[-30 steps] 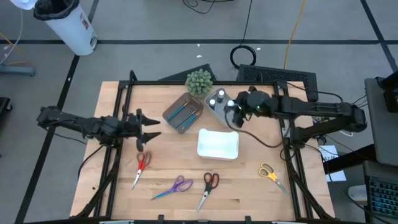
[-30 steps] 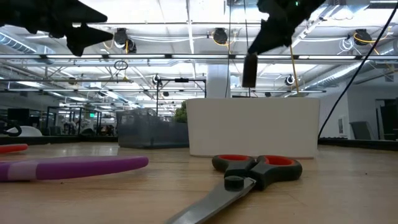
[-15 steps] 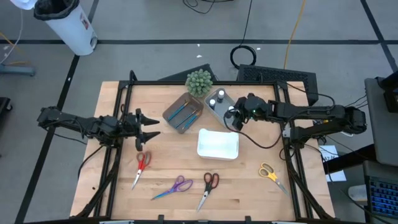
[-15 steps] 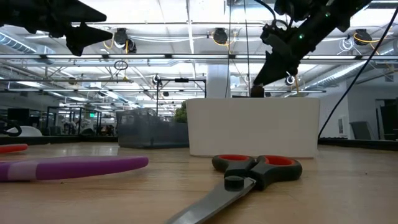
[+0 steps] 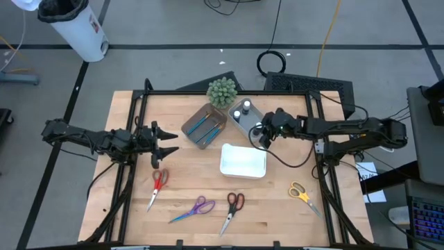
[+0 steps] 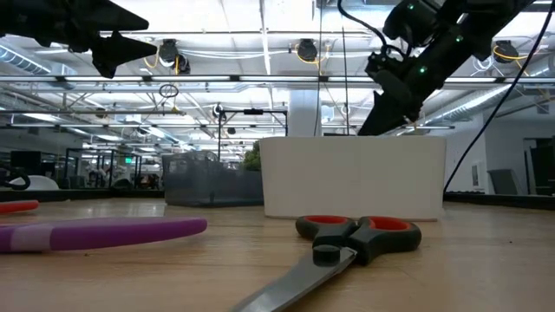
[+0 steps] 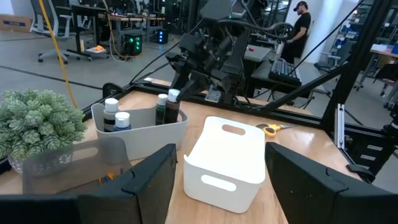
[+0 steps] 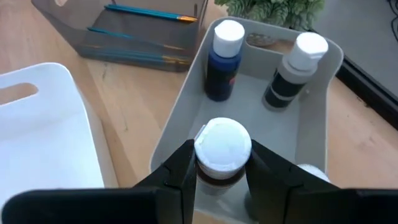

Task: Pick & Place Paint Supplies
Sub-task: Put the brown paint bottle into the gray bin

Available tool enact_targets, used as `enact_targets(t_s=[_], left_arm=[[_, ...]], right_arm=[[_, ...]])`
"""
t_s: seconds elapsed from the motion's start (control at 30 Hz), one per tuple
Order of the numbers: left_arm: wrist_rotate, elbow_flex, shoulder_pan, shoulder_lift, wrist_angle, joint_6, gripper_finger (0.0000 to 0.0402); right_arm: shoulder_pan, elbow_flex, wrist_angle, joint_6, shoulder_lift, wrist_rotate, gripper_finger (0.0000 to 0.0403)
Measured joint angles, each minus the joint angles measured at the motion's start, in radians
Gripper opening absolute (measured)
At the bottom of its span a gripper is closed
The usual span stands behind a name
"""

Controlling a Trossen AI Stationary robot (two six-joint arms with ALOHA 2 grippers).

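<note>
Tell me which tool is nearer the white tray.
Right. The right tool sits just beyond the white tray over the neighbouring grey tray, gripping a white-capped bottle. The left tool hovers well off to the tray's other side.

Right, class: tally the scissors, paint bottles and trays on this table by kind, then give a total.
Scissors: 4
Paint bottles: 4
Trays: 3
Total: 11
</note>
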Motion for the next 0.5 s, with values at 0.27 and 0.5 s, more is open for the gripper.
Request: enact_targets(t_s=[0.27,0.5], left_arm=[[0.000,0.000,0.000,0.000,0.000,0.000,0.0253],[0.000,0.000,0.000,0.000,0.000,0.000,0.0253]], right_arm=[[0.001,-0.002,0.043,-0.034,0.092,0.000,0.0097],[0.001,-0.002,0.064,-0.034,0.134,0.000,0.0097]])
